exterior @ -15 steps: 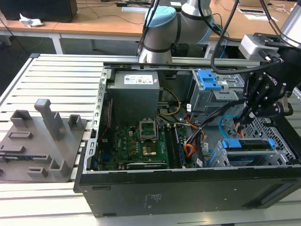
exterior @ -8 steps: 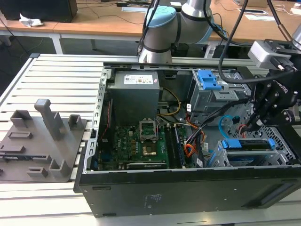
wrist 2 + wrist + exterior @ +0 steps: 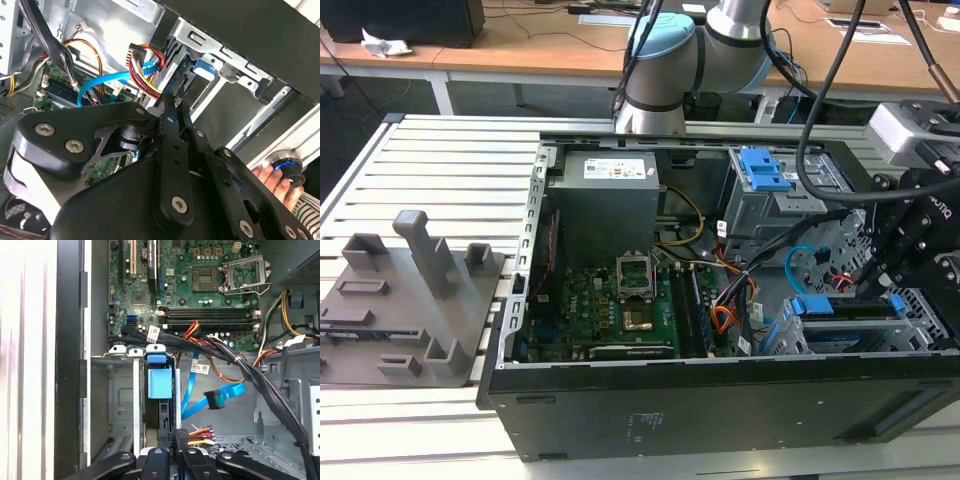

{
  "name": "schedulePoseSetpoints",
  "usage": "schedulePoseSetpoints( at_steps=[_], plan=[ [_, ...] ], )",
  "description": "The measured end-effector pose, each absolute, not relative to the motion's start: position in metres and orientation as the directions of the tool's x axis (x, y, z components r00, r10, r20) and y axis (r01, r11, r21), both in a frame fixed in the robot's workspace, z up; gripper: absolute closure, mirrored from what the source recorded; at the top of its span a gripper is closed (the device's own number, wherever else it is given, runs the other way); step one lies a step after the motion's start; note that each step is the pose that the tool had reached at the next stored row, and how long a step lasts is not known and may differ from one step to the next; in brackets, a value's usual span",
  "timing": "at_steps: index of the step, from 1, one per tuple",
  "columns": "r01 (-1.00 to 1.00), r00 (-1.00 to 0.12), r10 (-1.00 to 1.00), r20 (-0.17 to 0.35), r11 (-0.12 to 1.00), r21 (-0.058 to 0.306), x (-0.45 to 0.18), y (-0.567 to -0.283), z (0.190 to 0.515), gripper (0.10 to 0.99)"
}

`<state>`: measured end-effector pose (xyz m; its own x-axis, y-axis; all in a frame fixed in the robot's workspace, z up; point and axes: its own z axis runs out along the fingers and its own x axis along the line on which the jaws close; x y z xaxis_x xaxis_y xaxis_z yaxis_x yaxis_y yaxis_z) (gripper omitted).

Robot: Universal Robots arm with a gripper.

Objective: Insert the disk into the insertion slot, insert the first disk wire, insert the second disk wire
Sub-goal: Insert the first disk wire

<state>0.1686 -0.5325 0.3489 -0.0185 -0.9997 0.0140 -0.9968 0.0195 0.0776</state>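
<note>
Outside, in the exterior view, the gripper (image 3: 876,285) hangs just above the disk (image 3: 840,312), which sits seated in the insertion slot (image 3: 788,335). In the second wrist view the jaws look narrow. In the first wrist view they appear to pinch the first disk wire (image 3: 199,433), and the disk's long axis runs straight ahead of them.

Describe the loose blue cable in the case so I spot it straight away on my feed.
Inside the open case, look past the motherboard to the corner where the gripper is. Beside the disk a flat light-blue cable loops free, ending in a black connector. Its neighbours are round black, red, yellow and orange wires, like those on the plug the gripper is shut on.
</note>
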Motion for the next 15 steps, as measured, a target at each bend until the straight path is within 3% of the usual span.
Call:
schedulePoseSetpoints(
  at_steps=[15],
  plan=[
    [-0.997, -0.018, -1.0, 0.014, 0.019, 0.078, 0.1726, -0.5344, 0.3409, 0.922]
  ],
)
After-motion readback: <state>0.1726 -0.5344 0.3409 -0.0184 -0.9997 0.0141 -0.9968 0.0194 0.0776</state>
